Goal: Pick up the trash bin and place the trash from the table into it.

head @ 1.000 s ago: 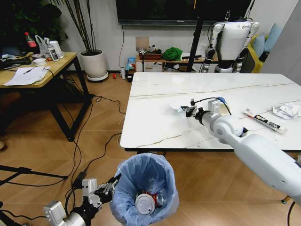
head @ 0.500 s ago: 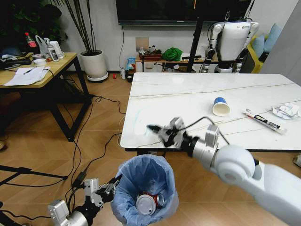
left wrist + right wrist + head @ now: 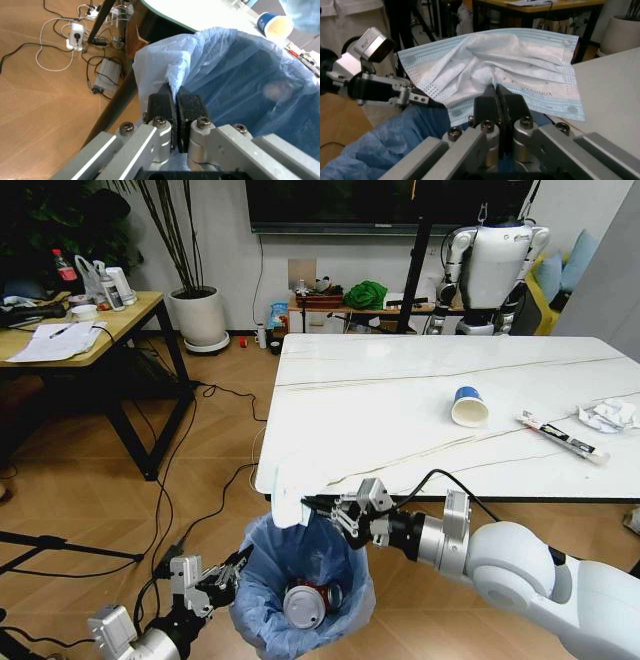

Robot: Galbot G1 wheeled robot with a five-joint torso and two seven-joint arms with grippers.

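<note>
Two grippers busy here. My left gripper (image 3: 175, 108) is clenched on the folded-over bag at the rim of the bin (image 3: 300, 580), holding it at the bin's left side. My right gripper (image 3: 497, 99) is pinched tight on a crumpled white-and-blue mask (image 3: 505, 71), and in the head view it hangs right at the bin's rim, the mask (image 3: 289, 498) dangling at the table's corner.

This reads as the drop step for this piece: the mask sits at the mouth, not yet inside. My call on what it needs: get the jaws over the middle of the opening, then let go, because a light sheet like this could catch on the bag's edge or drift outside.

Inside the bin I can see the red can (image 3: 318, 591) and a white disc (image 3: 302, 610) lying at the bottom.

On the table, well apart from me: a cup (image 3: 468, 406) on its side, a wrapper (image 3: 562, 437), and a paper wad (image 3: 610, 415).
</note>
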